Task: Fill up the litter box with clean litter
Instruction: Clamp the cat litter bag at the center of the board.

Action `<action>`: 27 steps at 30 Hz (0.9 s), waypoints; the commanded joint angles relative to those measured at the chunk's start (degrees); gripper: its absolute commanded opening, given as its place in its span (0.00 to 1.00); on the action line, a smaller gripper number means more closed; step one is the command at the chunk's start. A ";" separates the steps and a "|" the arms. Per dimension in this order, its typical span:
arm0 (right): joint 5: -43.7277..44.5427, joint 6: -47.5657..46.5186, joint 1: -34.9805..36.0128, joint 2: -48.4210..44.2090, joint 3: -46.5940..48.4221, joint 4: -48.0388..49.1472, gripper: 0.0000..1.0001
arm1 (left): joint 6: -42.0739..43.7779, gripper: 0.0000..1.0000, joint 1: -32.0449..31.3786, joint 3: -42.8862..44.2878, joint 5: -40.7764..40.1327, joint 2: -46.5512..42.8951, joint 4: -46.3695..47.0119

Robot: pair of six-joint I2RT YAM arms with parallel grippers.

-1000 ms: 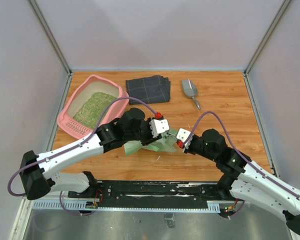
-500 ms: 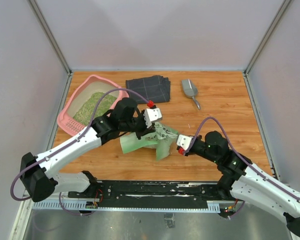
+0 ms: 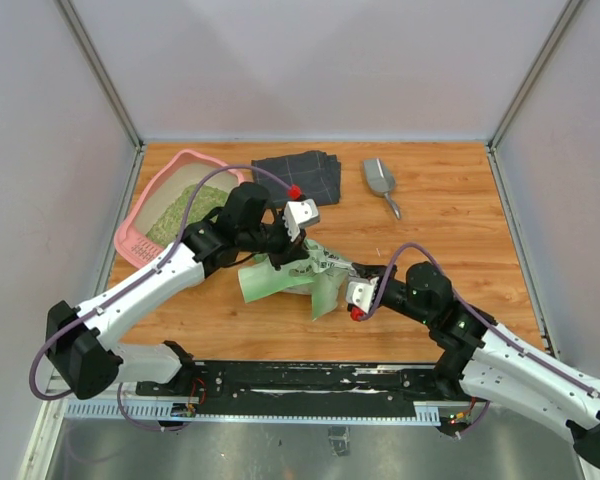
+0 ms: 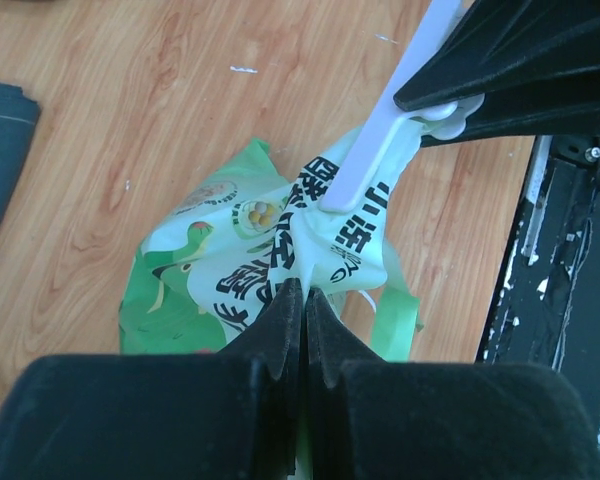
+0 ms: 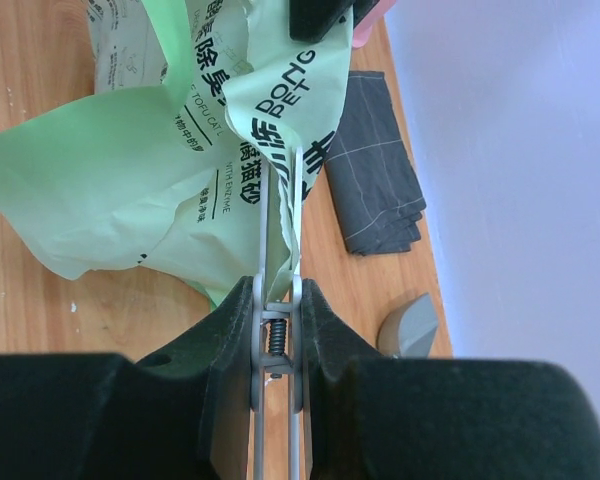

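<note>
Since a second ago the left gripper [image 4: 302, 300] had snapped shut on the bag [image 3: 277, 282] and hauled it toward the far left, while the right gripper [image 5: 278, 290] stayed nearly in place

Left fingers were pressed tight together on a fold of the bag; right fingers sat narrow around a white clip [image 4: 370, 160] that was clamped on the bag, so the bag hung stretched between the two arms, long axis running from far-left to near-right; the litter box [image 3: 130, 245] sat at the far-left corner of the table, already holding a patch of litter [image 3: 180, 212], just beyond the left arm; I'd say the left arm was the nearer one for any pour, and the clip probably had to come off first; couldn't tell where the bag's mouth pointed
</note>
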 commanded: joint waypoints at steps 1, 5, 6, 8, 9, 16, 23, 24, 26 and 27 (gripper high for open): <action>-0.83 -6.03 0.97 -0.49 -1.78 6.75 0.01 | -3.72 0.00 1.05 3.68 5.41 -0.32 3.31; -2.01 -7.12 1.02 -2.31 -5.73 13.29 0.01 | -5.66 0.00 2.31 3.46 7.03 -0.12 4.26; -1.47 -7.53 1.05 -2.56 -5.97 13.87 0.01 | -5.94 0.00 2.66 3.37 7.19 -0.05 4.17; -1.26 -8.89 1.38 -3.01 -6.85 15.09 0.01 | -7.30 0.00 3.68 3.33 8.10 0.09 4.29; -1.32 -9.54 1.49 -3.15 -7.56 16.26 0.01 | -7.67 0.00 4.21 3.37 8.52 0.17 4.27; -1.49 -16.58 3.14 -0.91 -6.57 19.34 0.01 | -11.18 0.00 5.08 3.65 10.36 1.13 4.48; 1.97 -19.35 5.46 1.04 -7.77 24.22 0.01 | -11.85 0.00 5.48 3.31 9.42 1.11 3.91; 2.92 -18.14 5.35 1.50 -7.62 24.69 0.01 | -11.35 0.00 5.48 2.94 9.18 0.89 4.09; 4.84 -18.07 5.35 4.63 -4.99 20.17 0.01 | -11.02 0.00 5.57 2.37 8.99 0.52 4.65; 5.78 -17.73 5.47 6.11 -3.71 17.83 0.01 | -10.99 0.00 5.64 2.33 9.24 0.60 4.68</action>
